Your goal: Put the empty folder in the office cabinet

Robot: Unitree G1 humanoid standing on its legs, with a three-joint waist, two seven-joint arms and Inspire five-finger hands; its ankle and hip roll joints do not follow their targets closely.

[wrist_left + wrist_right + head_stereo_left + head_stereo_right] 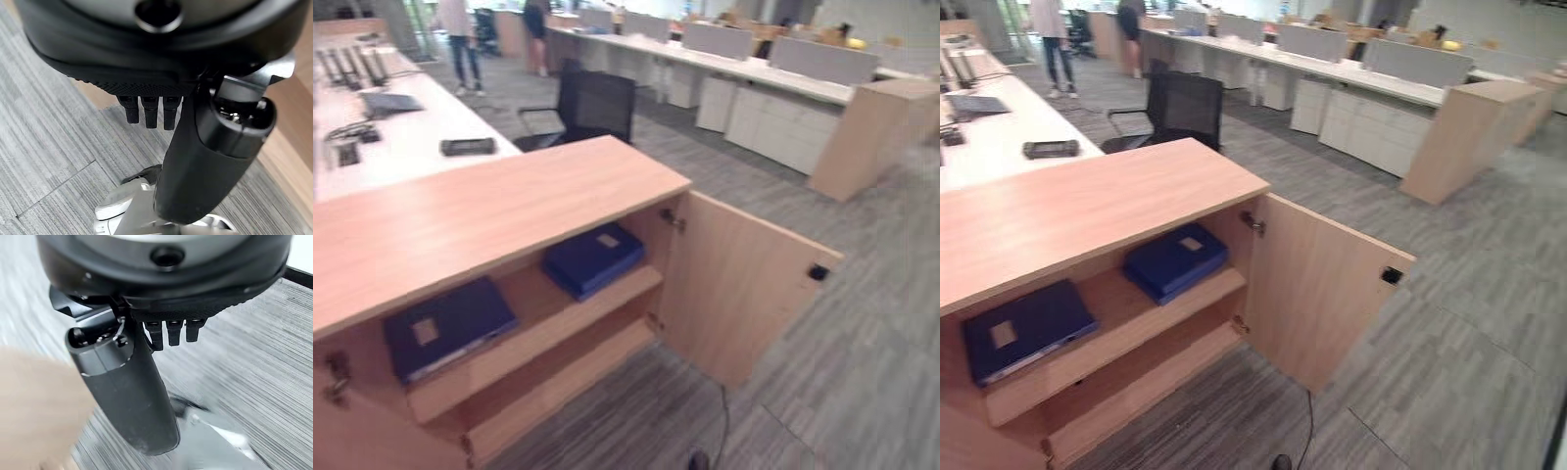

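Observation:
A low wooden office cabinet [489, 211] stands in front of me with its right door [744, 294] swung open. On its upper shelf lie two dark blue folders, flat: one at the left [445, 328] and one at the right [592, 258] near the door hinge. The lower shelf [1136, 387] is bare. My left hand [146, 58] hangs over the grey carpet with fingers straight and nothing in it. Over the carpet too, my right hand [171, 284] has relaxed fingers and holds nothing.
Behind the cabinet a white desk [401, 137] carries a dark device [468, 146] and a laptop. A black office chair [592, 103] stands just past the cabinet. Rows of desks with drawer units [773, 122] line the back, where people [460, 39] stand far off.

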